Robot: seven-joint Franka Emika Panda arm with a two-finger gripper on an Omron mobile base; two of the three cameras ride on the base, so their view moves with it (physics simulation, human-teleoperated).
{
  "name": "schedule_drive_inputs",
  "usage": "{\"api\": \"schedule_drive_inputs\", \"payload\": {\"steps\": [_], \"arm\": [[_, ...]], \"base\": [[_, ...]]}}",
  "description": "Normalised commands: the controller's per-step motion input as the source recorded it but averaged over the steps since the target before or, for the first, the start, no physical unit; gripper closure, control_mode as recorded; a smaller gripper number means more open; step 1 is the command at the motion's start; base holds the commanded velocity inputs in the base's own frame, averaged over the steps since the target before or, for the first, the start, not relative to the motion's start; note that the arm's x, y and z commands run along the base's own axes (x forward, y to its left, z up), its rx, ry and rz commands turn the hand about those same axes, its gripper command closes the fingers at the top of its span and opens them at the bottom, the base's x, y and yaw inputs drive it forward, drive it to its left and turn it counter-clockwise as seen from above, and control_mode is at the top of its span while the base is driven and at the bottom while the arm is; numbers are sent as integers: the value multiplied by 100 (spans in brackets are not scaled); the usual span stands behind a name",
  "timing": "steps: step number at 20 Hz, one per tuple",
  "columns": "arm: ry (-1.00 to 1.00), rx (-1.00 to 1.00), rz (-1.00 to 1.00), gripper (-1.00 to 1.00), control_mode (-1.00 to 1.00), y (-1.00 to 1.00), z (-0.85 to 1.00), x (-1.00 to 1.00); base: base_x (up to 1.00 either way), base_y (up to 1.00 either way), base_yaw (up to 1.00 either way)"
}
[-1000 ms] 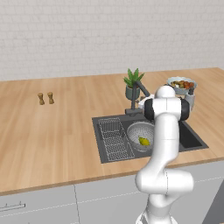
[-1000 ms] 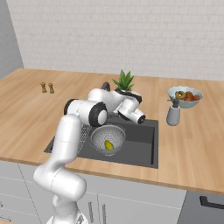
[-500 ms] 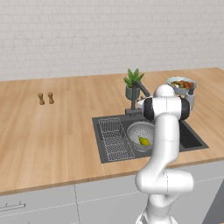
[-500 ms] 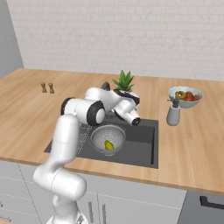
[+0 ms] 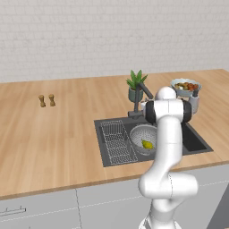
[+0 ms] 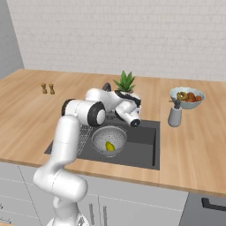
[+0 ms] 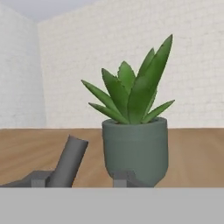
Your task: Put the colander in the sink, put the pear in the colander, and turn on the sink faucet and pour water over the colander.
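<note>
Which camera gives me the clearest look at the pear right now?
The right base view: the pear lies unobstructed inside the colander. The left base view also shows it, but the arm crowds its right side. The hand view faces the potted plant instead.

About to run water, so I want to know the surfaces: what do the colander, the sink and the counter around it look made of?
The colander looks like silvery-grey metal, going by its finely perforated walls. The sink is matte dark grey; metal or composite, can't tell. The counter looks like light wood, showing plank lines and grain.
</note>
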Motion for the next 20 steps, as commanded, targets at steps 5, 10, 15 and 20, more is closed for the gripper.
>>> {"api": "schedule_drive_inputs", "payload": {"steps": [5, 10, 15, 20], "arm": [[8, 4, 0, 100, -100, -100, -34, 2], [9, 2, 0, 100, -100, -100, -46, 0], [-9, 17, 0, 100, -100, -87, 46, -20], [-28, 28, 0, 100, -100, -65, 100, -41]], "base": [[0, 0, 0], [0, 0, 0], [0, 0, 0], [0, 0, 0]]}}
